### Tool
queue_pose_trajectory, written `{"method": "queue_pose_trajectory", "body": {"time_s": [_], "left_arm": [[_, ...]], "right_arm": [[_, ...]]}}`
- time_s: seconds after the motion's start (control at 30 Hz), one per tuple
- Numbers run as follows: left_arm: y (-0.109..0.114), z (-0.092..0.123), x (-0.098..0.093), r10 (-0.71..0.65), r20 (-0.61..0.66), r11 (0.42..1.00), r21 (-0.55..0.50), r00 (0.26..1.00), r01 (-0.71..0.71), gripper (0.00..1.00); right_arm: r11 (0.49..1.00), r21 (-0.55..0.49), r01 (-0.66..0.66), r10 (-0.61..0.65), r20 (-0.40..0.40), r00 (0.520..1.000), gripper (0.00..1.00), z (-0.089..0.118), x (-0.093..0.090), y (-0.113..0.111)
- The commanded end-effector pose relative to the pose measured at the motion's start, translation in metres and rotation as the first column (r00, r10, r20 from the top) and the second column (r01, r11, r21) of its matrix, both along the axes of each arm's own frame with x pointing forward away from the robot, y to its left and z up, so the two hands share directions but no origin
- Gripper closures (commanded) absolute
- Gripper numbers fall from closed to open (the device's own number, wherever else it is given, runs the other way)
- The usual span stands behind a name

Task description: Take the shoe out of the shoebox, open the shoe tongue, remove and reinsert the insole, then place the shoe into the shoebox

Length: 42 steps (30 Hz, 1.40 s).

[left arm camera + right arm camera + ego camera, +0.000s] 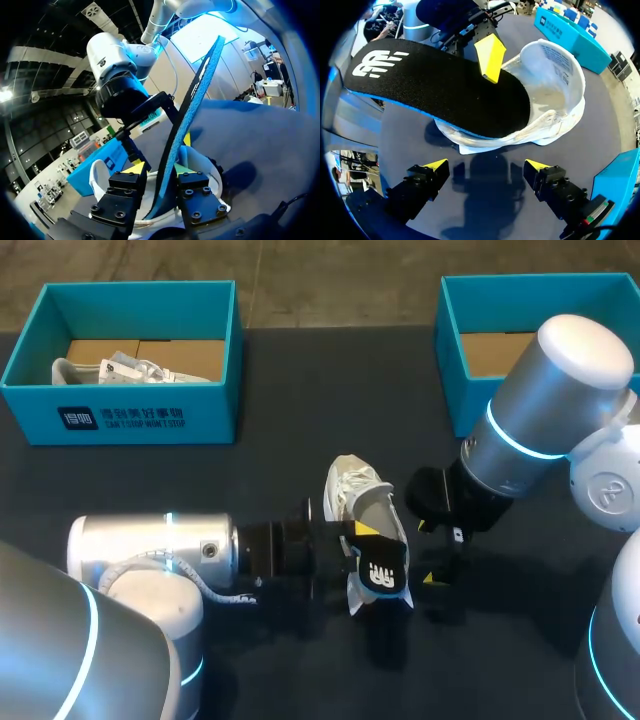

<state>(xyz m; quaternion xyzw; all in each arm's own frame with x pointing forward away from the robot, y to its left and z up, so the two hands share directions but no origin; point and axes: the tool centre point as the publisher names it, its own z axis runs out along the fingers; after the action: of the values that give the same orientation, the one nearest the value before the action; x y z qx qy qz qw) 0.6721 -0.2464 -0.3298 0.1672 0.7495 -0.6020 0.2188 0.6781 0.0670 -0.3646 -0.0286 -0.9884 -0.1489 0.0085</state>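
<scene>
Head view showed the insole [382, 568] half out of the white shoe [352, 488], which lay mid-table. My left gripper [159, 170] was clamped across the insole's two faces. I judged it thin, light and floppy foam, best pinched near its middle. My right gripper [486, 166] hung just beside the shoe, fingers apart and empty.

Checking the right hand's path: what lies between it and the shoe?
Only bare dark table. The right wrist view shows it: the right hand is open, the shoe lies just ahead, and nothing sits between them.
</scene>
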Motion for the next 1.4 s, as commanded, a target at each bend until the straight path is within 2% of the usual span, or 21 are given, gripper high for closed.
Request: {"method": "queue_pose_trajectory", "body": {"time_s": [0.03, 0.77, 0.93, 0.97, 1.0, 1.03, 1.07, 1.4], "left_arm": [[-0.003, 0.005, -0.003, 0.005, 0.000, 1.000, 0.012, 1.000, -0.005, 0.66], [-0.026, 0.013, 0.004, -0.006, -0.004, 0.999, 0.049, 1.000, 0.006, 0.65], [-0.028, 0.014, 0.003, -0.011, -0.002, 0.999, 0.052, 1.000, 0.011, 0.68], [-0.029, 0.013, 0.002, -0.013, -0.002, 0.999, 0.053, 1.000, 0.013, 0.69], [-0.030, 0.013, 0.002, -0.014, -0.002, 0.998, 0.054, 1.000, 0.014, 0.75], [-0.030, 0.013, 0.002, -0.015, -0.002, 0.998, 0.055, 1.000, 0.015, 0.92], [-0.030, 0.012, 0.002, -0.017, -0.003, 0.998, 0.057, 1.000, 0.017, 1.00], [-0.026, 0.002, 0.001, -0.036, 0.024, 0.998, 0.053, 0.999, 0.035, 1.00]], "right_arm": [[1.000, -0.002, 0.001, -0.001, 0.002, 1.000, 0.00, -0.001, -0.001, 0.000], [1.000, -0.002, 0.001, -0.001, 0.002, 1.000, 0.00, -0.001, -0.001, 0.000], [1.000, -0.002, 0.001, -0.001, 0.002, 1.000, 0.00, -0.001, -0.001, 0.000], [1.000, -0.002, 0.001, -0.001, 0.002, 1.000, 0.00, -0.001, -0.001, 0.000], [1.000, -0.002, 0.001, -0.001, 0.002, 1.000, 0.00, -0.001, -0.001, 0.000], [1.000, -0.002, 0.001, -0.001, 0.002, 1.000, 0.00, -0.001, -0.001, 0.000], [1.000, -0.002, 0.001, -0.001, 0.002, 1.000, 0.00, -0.001, -0.001, 0.000], [1.000, -0.002, 0.001, -0.001, 0.002, 1.000, 0.00, -0.001, -0.001, 0.000]]}}
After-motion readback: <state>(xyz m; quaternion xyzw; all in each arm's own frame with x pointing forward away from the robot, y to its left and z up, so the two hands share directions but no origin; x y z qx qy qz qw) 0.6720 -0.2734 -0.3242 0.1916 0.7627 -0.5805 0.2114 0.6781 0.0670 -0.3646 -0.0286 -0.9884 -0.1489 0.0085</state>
